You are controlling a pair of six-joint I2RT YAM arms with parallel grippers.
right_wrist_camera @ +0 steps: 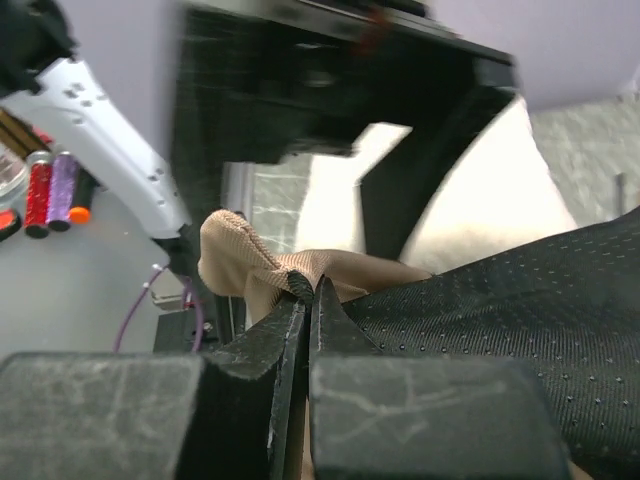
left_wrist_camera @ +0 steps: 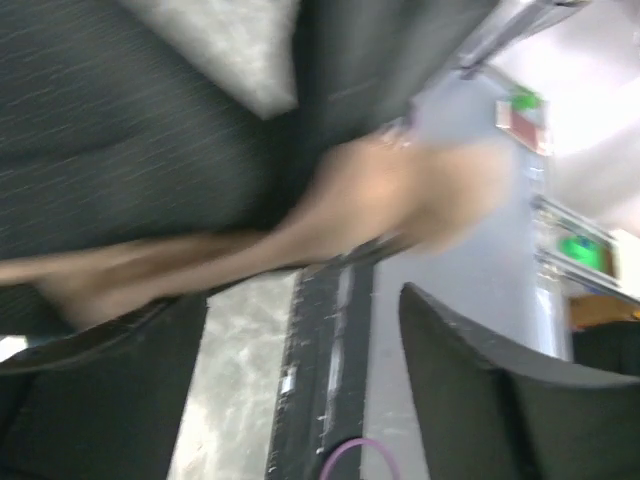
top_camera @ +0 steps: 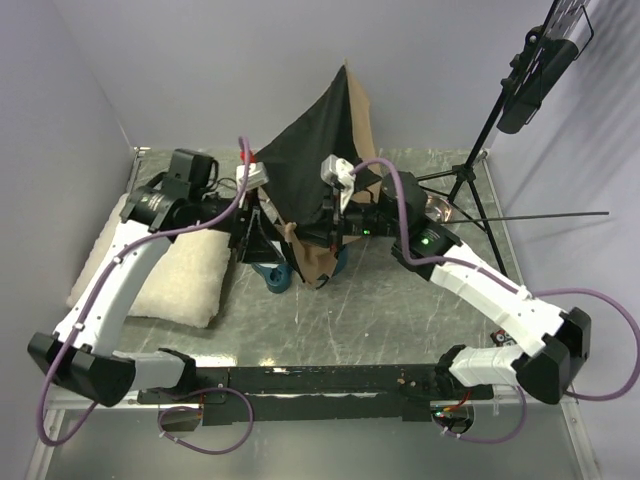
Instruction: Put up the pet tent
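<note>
Pillow (top_camera: 170, 275) lies left of the tent (top_camera: 312, 150). Left gripper (top_camera: 250, 228) sits at the tent's left side, fingers apart, tan cloth just beyond them. The tent rises between both grippers, black base showing. Right gripper (right_wrist_camera: 305, 292), at the tent's right, pinches its tan edge. Stand (top_camera: 480, 150) is further right.

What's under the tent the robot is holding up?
Only a bit of something teal peeks out at the bottom edge of the tent. The tent's black base and tan fabric cover the rest, so nothing else underneath shows.
</note>
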